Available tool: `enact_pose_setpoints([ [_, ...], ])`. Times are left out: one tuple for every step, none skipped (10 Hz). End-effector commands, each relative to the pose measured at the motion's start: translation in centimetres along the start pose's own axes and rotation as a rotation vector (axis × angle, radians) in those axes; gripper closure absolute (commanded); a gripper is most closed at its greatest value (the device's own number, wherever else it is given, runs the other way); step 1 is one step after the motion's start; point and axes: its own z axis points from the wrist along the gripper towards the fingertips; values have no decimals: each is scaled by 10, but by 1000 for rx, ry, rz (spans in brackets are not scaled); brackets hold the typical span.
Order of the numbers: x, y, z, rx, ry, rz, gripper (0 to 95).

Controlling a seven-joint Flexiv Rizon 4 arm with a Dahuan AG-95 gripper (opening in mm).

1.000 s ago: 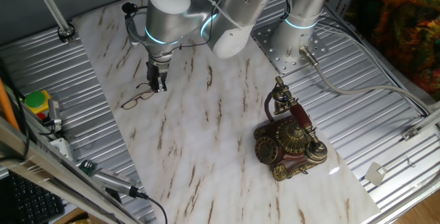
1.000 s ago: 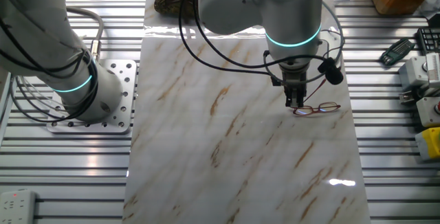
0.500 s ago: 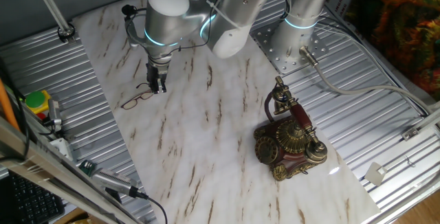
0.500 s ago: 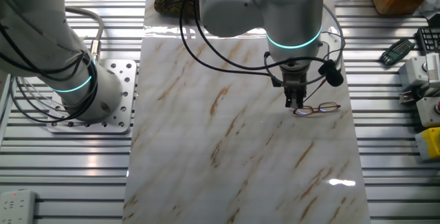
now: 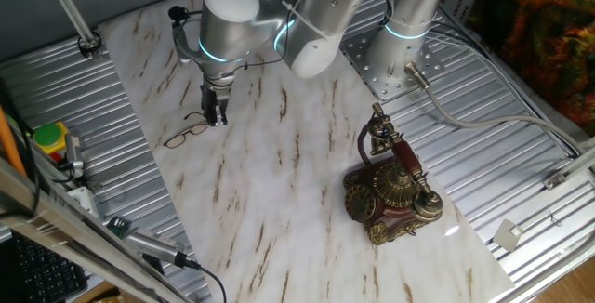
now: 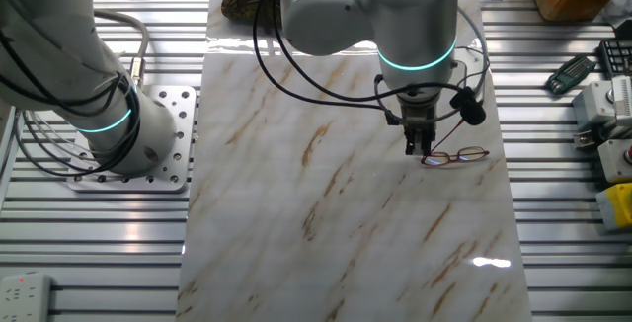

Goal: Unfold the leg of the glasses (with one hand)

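The glasses (image 5: 186, 134) are thin dark reddish-brown wire spectacles. They lie flat on the marble board at its left side, and they also show in the other fixed view (image 6: 457, 155). My gripper (image 5: 216, 120) points straight down at the glasses' right end, where one thin leg reaches toward it. Its narrow black fingers are close together on that leg, low over the board. In the other fixed view the gripper (image 6: 419, 150) touches the left end of the glasses. The cyan ring on the wrist glows above it.
An ornate antique telephone (image 5: 390, 187) stands at the board's right side. The arm's base plate (image 6: 148, 149) lies at the upper right of the board, beyond its edge. A red-and-green button box (image 5: 48, 140), cables and tools sit on the ribbed metal table around the board.
The gripper and wrist have shifted slightly sideways, away from the lenses. The lenses have stayed in place.
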Motion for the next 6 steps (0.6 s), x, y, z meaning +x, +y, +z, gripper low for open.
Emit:
enact_pose_setpoints([
  [1,0,0,-1,-1,0,760],
  [1,0,0,-2,-6,-4,760],
  [1,-1,0,-2,-14,-8,760],
  [1,-1,1,-3,-15,-8,760],
  [2,-1,1,-5,-14,-6,760],
  [2,-1,2,-6,-15,-6,760],
])
